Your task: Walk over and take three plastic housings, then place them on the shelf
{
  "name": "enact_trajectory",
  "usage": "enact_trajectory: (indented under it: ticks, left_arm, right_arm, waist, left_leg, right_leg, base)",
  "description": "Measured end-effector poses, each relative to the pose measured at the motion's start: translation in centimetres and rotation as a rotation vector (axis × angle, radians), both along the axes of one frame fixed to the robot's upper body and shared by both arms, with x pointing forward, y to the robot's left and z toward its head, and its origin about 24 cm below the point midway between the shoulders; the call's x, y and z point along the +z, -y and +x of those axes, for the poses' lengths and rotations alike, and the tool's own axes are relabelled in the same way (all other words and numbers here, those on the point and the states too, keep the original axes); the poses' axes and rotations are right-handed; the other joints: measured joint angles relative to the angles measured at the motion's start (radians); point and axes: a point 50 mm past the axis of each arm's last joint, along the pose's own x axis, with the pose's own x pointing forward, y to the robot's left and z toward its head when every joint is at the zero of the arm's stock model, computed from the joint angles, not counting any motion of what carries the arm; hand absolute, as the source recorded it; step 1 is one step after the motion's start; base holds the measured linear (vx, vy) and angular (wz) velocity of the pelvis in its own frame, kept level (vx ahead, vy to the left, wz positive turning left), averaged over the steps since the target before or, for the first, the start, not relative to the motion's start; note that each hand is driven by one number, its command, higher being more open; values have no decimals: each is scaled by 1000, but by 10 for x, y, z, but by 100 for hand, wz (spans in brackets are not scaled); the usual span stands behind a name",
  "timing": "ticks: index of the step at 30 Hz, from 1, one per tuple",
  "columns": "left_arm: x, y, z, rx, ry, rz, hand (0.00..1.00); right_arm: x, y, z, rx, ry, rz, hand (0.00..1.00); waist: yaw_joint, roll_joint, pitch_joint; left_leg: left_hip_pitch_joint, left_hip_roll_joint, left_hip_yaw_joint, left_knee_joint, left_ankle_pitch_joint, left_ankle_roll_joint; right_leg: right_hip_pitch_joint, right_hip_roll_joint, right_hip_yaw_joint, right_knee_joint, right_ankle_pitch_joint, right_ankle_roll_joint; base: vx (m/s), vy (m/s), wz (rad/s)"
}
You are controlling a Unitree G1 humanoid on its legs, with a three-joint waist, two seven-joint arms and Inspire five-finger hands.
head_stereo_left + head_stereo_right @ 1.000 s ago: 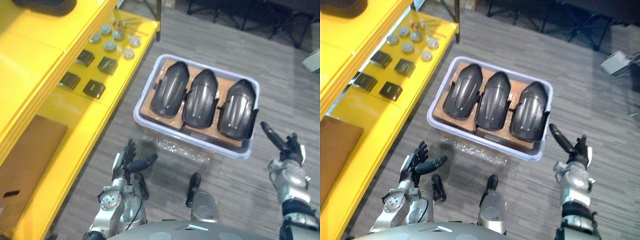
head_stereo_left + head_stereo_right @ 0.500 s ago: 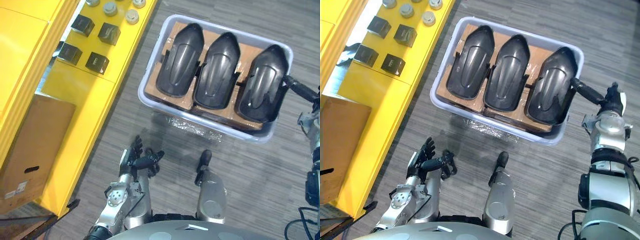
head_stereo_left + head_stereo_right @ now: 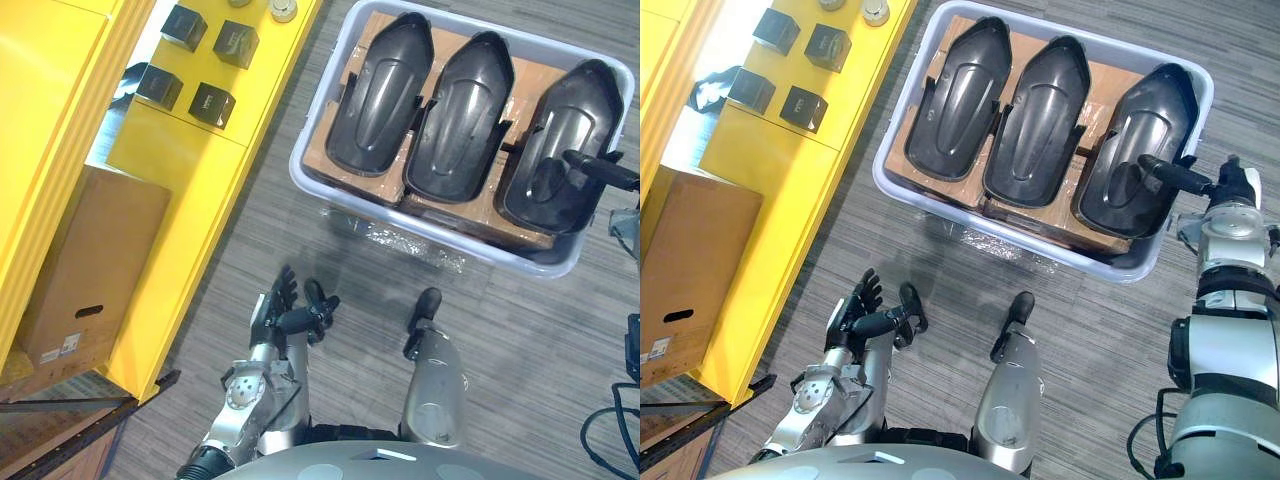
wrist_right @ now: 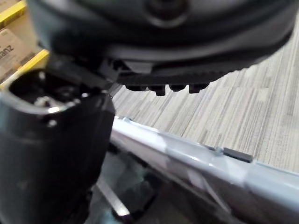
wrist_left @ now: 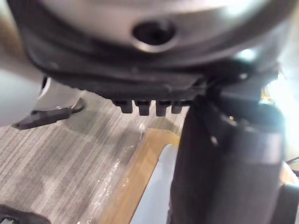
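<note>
Three housings (image 3: 380, 90): dark moulded plastic, smooth, semi-gloss with sheen on the ridges. Bin (image 3: 307, 185) around them: pale, smooth plastic. Liner (image 3: 1096, 85) inside the bin: brown matt cardboard. Film (image 3: 400, 240) just beside the bin: clear, crinkled, shiny. Shelf (image 3: 190, 170) left of the bin: smooth yellow painted finish. Box (image 3: 90, 270) under the shelf: plain matt cardboard. Floor (image 3: 540, 340): grey, matt, streaked.

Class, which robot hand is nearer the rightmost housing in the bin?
Right. The right hand reaches over the rightmost housing; the left hand hangs above the floor, outside the bin.
</note>
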Motion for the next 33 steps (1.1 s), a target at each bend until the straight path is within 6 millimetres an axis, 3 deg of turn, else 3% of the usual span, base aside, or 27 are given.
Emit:
enact_trajectory:
  ticks: [1,6,11,17,25,33]
  left_arm:
    - [0,2,-1,-3,-5,-13,100]
    - [-1,10,-2,-4,-17,-39,100]
    - [-6,14,-5,9,-48,-57,100]
    - [-9,19,-6,-12,-63,-70,100]
    - [-10,25,-9,-62,-61,-81,100]
    - [-9,25,-9,-69,-58,-82,100]
  right_arm:
    - [2,0,1,-4,-8,1,0]
    - [5,3,-1,-31,-30,7,0]
    - [21,5,1,-59,-22,-59,0]
    - [29,17,-10,-184,-38,-170,0]
    - [42,17,-11,-223,-81,-370,0]
    - [39,17,-12,-216,-94,-470,0]
  waist:
    - [0,1,0]
    - [-1,15,0]
    - [1,51,0]
    - [20,68,-1]
    - [23,74,-5]
    - [19,73,-4]
  left_leg:
    - [0,1,6,-1,0,0]
    - [2,1,15,0,0,1]
    - [3,-2,23,-7,3,4]
    - [11,-22,12,-67,48,0]
    - [21,-35,-3,-115,84,-2]
    - [43,-35,-9,-128,95,-3]
  right_leg:
    - [-6,0,6,0,1,0]
    - [-11,0,18,-3,4,1]
    - [-20,-2,26,0,5,2]
    - [-37,-14,15,26,-3,-9]
    - [-37,-21,-3,38,-9,-16]
    - [-9,-17,-16,31,-9,-17]
  base:
    - [21,1,-13]
    - [22,-3,-7]
    - [2,-1,-2]
    - [-8,-30,8]
    - [-21,-20,9]
    - [17,2,2]
